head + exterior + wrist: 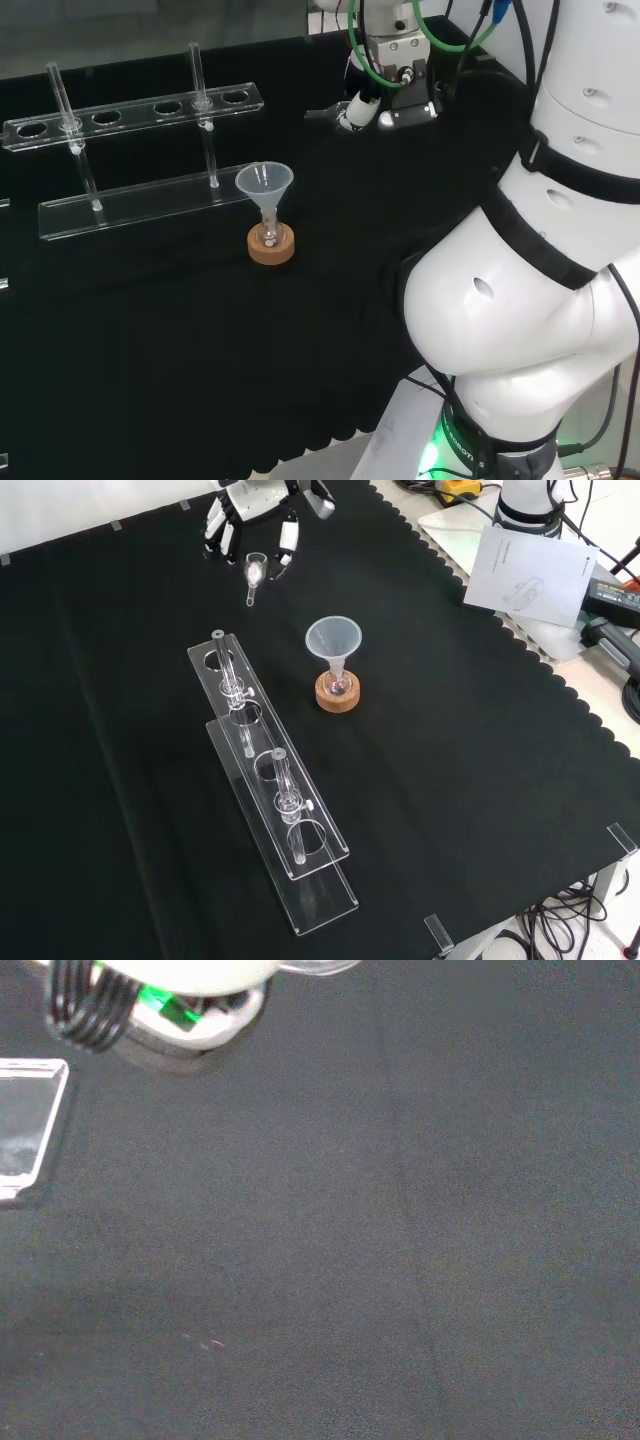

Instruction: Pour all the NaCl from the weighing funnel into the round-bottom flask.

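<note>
Covering the bench [480,780] is a black cloth, and on it, below the hand in the front view, lies a long clear rack [270,780] with round holes and two glass tubes standing in it. Nearer the hand than most of that rack, and to the rack's right in that view, a cork ring [337,692] holds the small round-bottom flask [338,685], upright, with a clear funnel [333,640] seated in its neck. The flask stands well apart from the hand. At the top of the front view the hand [262,525] hangs above the cloth, its black and white fingers [288,540] curled downward around the weighing funnel [255,575], a small clear scoop-like piece whose narrow stem points down toward the rack. Something white sits in the weighing funnel's bowl. From the head view the hand [385,100] is up and to the right of the flask [270,238], clear of the rack
</note>
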{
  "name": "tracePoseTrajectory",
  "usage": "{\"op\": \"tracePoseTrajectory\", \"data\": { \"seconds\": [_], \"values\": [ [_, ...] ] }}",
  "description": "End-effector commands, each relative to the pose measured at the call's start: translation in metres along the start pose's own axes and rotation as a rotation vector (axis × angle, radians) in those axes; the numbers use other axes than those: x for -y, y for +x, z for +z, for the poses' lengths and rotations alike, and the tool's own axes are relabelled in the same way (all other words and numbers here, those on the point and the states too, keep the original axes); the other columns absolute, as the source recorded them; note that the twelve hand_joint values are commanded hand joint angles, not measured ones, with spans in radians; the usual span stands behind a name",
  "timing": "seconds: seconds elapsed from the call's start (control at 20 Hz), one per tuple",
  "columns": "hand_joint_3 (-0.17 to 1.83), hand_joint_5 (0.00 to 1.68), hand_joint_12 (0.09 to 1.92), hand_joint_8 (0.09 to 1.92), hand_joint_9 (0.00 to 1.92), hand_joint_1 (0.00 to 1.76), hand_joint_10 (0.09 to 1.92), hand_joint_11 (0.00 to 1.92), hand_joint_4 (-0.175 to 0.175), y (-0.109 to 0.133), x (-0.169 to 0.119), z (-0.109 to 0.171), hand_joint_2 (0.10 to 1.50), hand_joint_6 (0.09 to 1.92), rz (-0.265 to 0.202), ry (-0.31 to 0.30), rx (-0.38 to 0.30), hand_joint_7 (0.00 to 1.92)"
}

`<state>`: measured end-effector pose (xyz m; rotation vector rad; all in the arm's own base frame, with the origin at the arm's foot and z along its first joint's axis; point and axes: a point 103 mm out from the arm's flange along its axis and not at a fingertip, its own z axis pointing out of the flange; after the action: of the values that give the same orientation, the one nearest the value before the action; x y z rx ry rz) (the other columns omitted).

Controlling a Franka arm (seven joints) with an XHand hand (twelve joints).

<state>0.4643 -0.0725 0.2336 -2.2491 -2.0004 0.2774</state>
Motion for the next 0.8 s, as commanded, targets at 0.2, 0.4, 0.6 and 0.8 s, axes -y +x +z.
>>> {"op": "tracePoseTrajectory", "data": {
  "seconds": [0.2,0.4,0.6,0.8],
  "values": [
    [0.78,1.14,1.12,0.66,0.93,1.09,0.39,0.71,0.175,0.002,0.020,-0.012,0.66,0.97,-0.009,-0.038,-0.032,0.53],
    [0.77,1.14,1.12,0.66,0.93,1.09,0.39,0.71,0.175,0.005,0.033,-0.017,0.66,0.96,-0.012,-0.042,-0.042,0.53],
    [0.77,1.14,1.12,0.66,0.93,1.09,0.39,0.72,0.175,0.011,0.048,-0.020,0.66,0.96,-0.021,-0.047,-0.046,0.53],
    [0.77,1.14,1.10,0.67,0.94,1.09,0.38,0.73,0.175,0.022,0.066,-0.021,0.66,0.96,-0.036,-0.036,-0.037,0.53]
  ]
}}
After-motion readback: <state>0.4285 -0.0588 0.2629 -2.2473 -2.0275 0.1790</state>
